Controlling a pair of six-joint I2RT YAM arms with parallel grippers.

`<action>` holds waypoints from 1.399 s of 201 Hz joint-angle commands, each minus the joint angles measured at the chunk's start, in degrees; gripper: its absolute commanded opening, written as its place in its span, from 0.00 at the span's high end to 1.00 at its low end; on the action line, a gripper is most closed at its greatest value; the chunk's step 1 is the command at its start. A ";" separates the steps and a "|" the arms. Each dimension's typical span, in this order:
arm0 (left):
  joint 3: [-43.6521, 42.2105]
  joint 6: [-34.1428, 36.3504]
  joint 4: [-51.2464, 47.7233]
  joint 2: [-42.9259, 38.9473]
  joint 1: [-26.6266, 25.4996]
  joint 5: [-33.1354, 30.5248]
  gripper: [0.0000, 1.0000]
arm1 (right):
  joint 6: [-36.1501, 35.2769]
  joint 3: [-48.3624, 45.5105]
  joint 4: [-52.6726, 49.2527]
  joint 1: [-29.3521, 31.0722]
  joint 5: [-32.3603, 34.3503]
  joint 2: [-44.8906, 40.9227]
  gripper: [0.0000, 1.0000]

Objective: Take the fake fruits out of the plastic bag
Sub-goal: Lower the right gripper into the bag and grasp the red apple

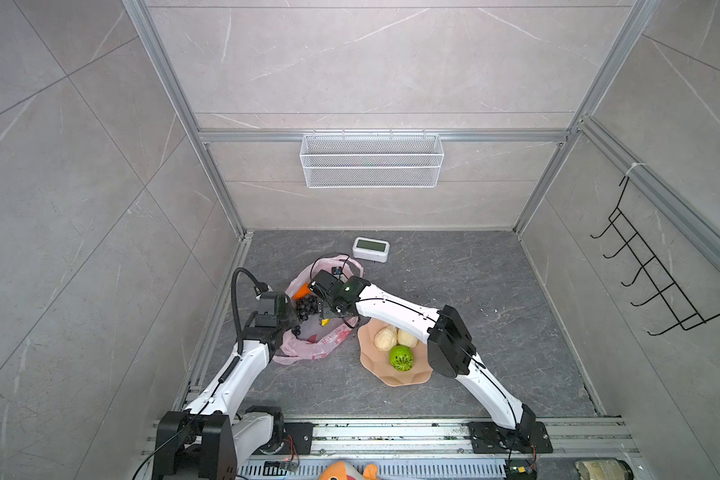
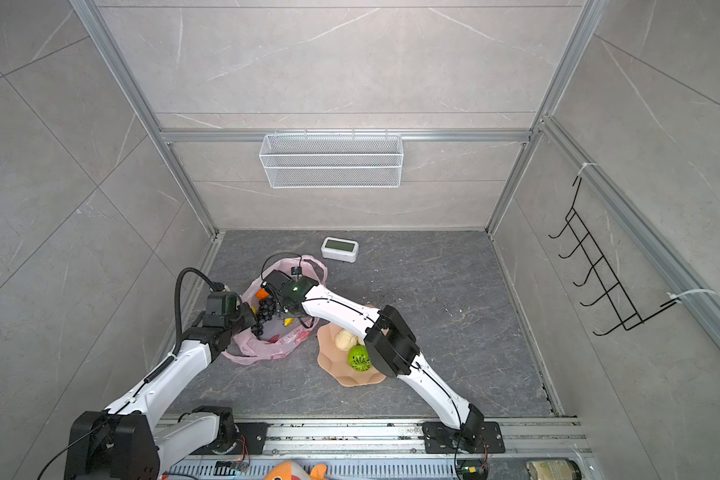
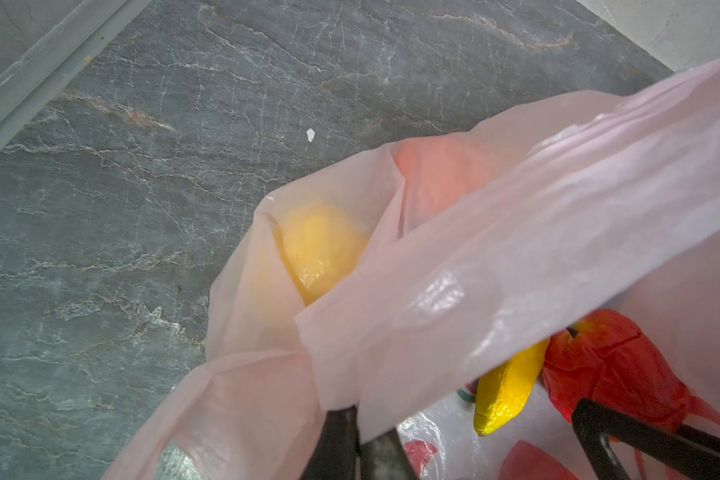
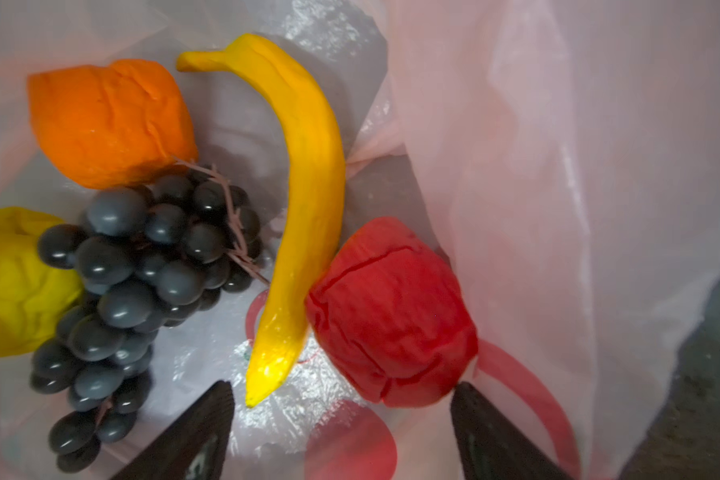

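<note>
Directly ahead of your wide-spread right jaws, the red apple (image 4: 391,316) and banana (image 4: 308,187) lie inside the plastic bag (image 4: 558,166), the banana's long axis running away from them, while your left jaws pinch its rim.

Banana (image 4: 308,187), apple (image 4: 391,311), grapes (image 4: 142,266) inside pink bag (image 4: 558,166)

Inside the plastic bag (image 4: 558,166), lemon (image 4: 13,278) cut off by frame edge in right wrist view. Left wrist view: lemon just a yellow blur through bag film; banana (image 3: 508,386) and apple (image 3: 612,365) half hidden under bag rim.
</note>
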 commanded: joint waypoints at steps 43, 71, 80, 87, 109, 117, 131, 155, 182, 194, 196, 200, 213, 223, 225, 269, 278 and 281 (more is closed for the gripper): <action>0.30 -0.85 1.36 -0.01 -0.18 0.48 1.00 | 0.23 5.14 -2.06 -1.60 -0.44 3.82 0.14; 0.26 -0.85 1.45 0.06 -0.15 0.28 1.00 | 0.28 12.43 -7.96 -1.99 2.07 8.29 0.10; 0.18 -0.93 1.46 0.18 -0.18 0.41 1.00 | 0.21 13.52 -8.51 -2.04 2.20 9.09 0.10; 0.34 -0.89 1.44 0.20 -0.18 0.47 1.00 | 0.31 14.32 -9.14 -2.11 2.57 9.61 0.10; 0.23 -0.85 1.47 0.20 -0.18 0.28 1.00 | 0.49 15.56 -9.61 -2.64 3.01 10.57 0.09; 0.22 -0.94 1.52 0.20 -0.18 0.30 1.00 | 0.45 15.58 -8.90 -2.88 2.02 10.77 0.10; 0.29 -0.86 1.55 0.45 -0.18 0.24 1.00 | 0.18 16.11 -7.72 -3.16 1.43 11.17 0.10; 0.32 -0.85 1.54 0.61 -0.18 0.21 1.00 | -0.39 17.36 -7.15 -3.57 2.44 12.00 0.12; 0.32 -0.78 1.57 0.69 -0.18 0.25 1.00 | -0.10 17.36 -6.66 -4.61 1.57 12.64 0.14; 0.46 -0.76 1.55 0.81 -0.18 0.29 1.00 | -0.17 17.36 -6.36 -4.73 1.65 12.60 0.14; 0.45 -0.76 1.55 0.84 -0.18 0.26 1.00 | -0.20 17.36 -6.30 -4.74 1.65 12.53 0.14; 0.39 -0.76 1.55 0.85 -0.18 0.30 1.00 | -0.22 17.36 -6.14 -4.76 1.65 12.44 0.14; 0.48 -0.67 1.56 0.94 -0.18 0.37 1.00 | -0.31 17.36 -5.66 -4.74 1.50 12.22 0.16; 0.48 -0.76 1.55 0.87 -0.18 0.48 1.00 | -0.39 17.29 -5.25 -4.78 1.22 11.99 0.19; 0.48 -0.76 1.55 0.86 -0.18 0.48 1.00 | -0.39 17.21 -5.21 -4.71 1.17 11.94 0.19; 0.49 -0.76 1.47 0.76 -0.18 0.35 1.00 | -0.66 15.26 -4.06 -4.74 1.00 10.84 0.26; 0.53 -0.71 1.51 0.77 -0.18 0.39 1.00 | -0.74 15.26 -4.14 -4.75 1.19 10.87 0.27; 0.49 -0.69 1.47 0.76 -0.18 0.37 1.00 | -0.74 15.27 -4.21 -4.74 1.30 10.84 0.27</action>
